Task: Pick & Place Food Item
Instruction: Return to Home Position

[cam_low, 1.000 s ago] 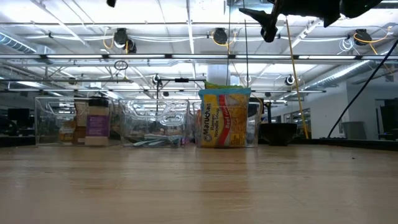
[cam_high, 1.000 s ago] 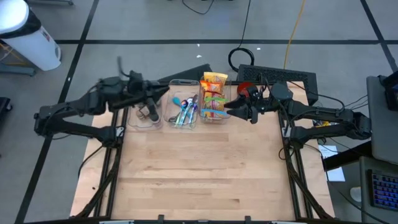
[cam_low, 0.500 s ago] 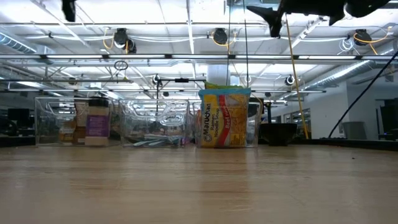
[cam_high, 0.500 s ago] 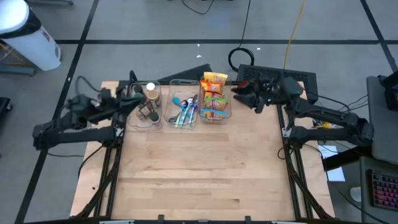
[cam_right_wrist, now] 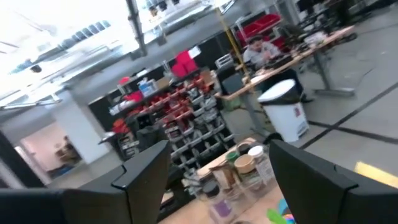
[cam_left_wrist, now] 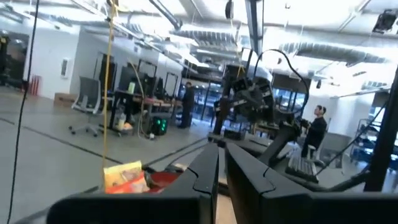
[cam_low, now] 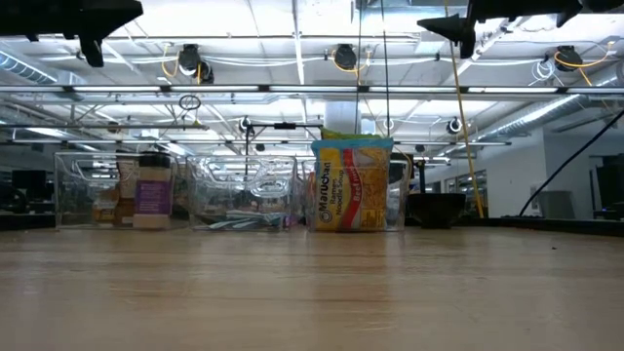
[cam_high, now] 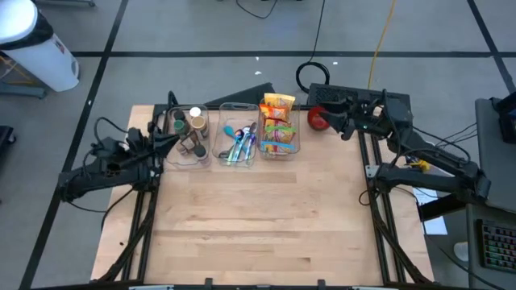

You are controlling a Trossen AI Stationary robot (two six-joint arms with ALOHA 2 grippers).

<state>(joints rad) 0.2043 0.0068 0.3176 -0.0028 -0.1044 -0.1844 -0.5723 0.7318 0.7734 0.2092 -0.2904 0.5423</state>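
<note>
Wood bench (cam_high: 258,217) up front, planks running across the low view. Both arms are out at the sides and well above the top; the low cam only catches them at its upper edge.

Left gripper (cam_high: 165,138) sits over the bench's left edge, just beside the left bin (cam_high: 177,159) as seen from above. Its wrist cam shows the fingers (cam_left_wrist: 205,174) drawn together w/ only a sliver between, gripping nothing. Right gripper (cam_high: 329,121) hangs over the far right corner, fingers (cam_right_wrist: 146,168) spread wide, nothing in them either.

Far edge: three clear bins side by side in a row.
- Left bin has the bottles, incl. the purple-label bottle (cam_low: 153,195), upright.
- Middle bin (cam_high: 238,105) has blue spoons (cam_high: 235,145) & other utensils.
- Right bin (cam_high: 297,137) has noodle packs (cam_high: 276,121) on edge, a yellow-orange one facing the low cam.

Behind that, a red thing (cam_high: 317,118) lies between right bin & right gripper, partly covered by the gripper; can't tell what it is. A black box (cam_high: 379,101) lies under the right arm.

On the floor beyond: coiled black cable (cam_high: 313,74), yellow cable (cam_high: 383,40), white trash can (cam_high: 36,44) far left. The left wrist cam also catches a person (cam_left_wrist: 317,130) standing way back in the room.
</note>
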